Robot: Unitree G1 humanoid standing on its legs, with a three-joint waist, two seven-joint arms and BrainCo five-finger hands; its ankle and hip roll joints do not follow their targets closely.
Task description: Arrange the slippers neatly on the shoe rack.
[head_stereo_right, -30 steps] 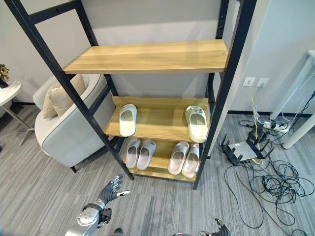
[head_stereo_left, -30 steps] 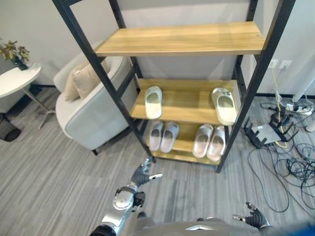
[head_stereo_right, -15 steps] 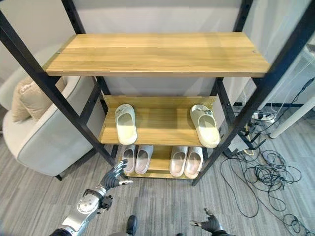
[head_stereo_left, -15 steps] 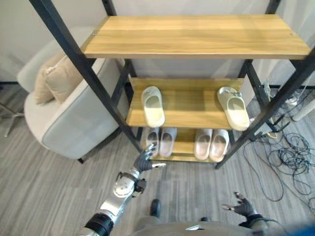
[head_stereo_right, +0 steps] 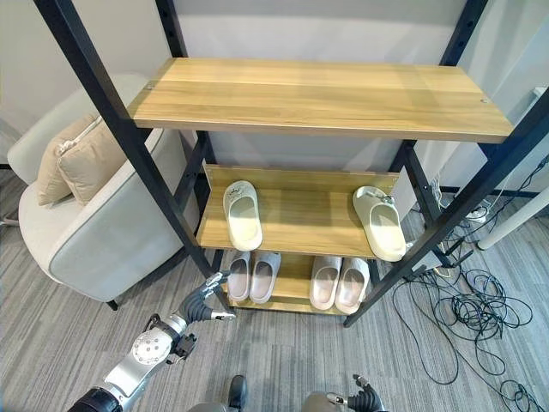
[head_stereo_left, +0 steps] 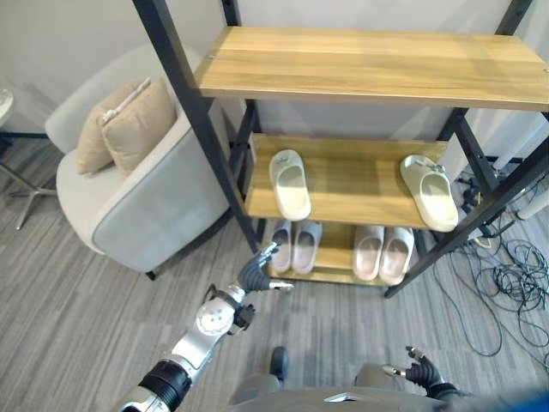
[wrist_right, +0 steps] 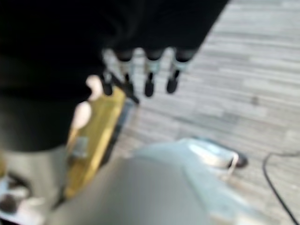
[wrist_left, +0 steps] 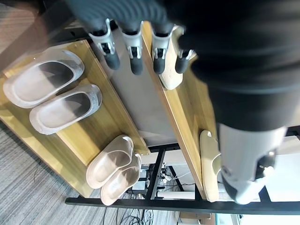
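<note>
While the whole view has swung since a second ago, so the camera moved and not the furniture, the shoe rack (head_stereo_right: 313,90) now sits further right, beside the armchair (head_stereo_left: 129,202). Its middle shelf (head_stereo_right: 300,215) carries two pale slippers (head_stereo_right: 243,215) well apart, with open wood between; two pairs sit on the bottom shelf. The left hand (head_stereo_left: 256,275) has risen toward the rack's lower front edge, fingers straight and empty. The right hand (head_stereo_left: 420,374) hangs low, fingers relaxed.
</note>
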